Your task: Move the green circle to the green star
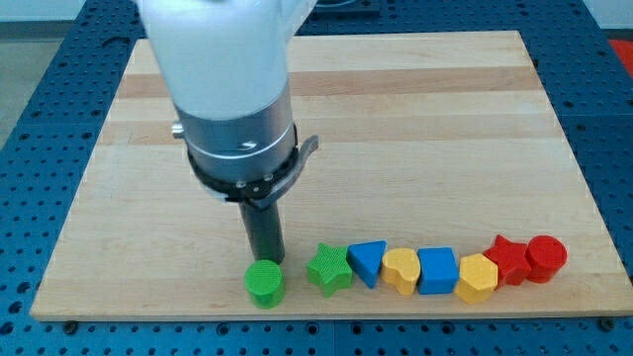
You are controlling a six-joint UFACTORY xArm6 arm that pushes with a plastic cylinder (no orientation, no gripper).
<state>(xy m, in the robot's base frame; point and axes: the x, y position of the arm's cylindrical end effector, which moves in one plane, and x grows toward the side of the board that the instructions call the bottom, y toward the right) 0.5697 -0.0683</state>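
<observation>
**A:** Which step are you working on?

**B:** I am closing the last gap, as I judge it. The round green plastic circle block is sitting just to the view's left of the green plastic star block, near it but not touching; a thin strip of the pale wooden board is showing between them. My tip is standing right behind the green circle, on its view's-top side, touching or almost touching its rim; I cannot tell which.

**A:** Are any fingers open or shut?

**B:** I am carrying none, only a straight dark rod, so nothing is opening or clamping.

**A:** What is the next move asking for?

**B:** I am thinking the tip needs to go round to the side of the circle away from the star, then push toward the view's right. Pushing from here would probably send it toward the board's near edge.

**A:** Which way is the circle pointing?

**B:** It is lying flat, round face up. Being round, it has no long axis and no heading.
</observation>
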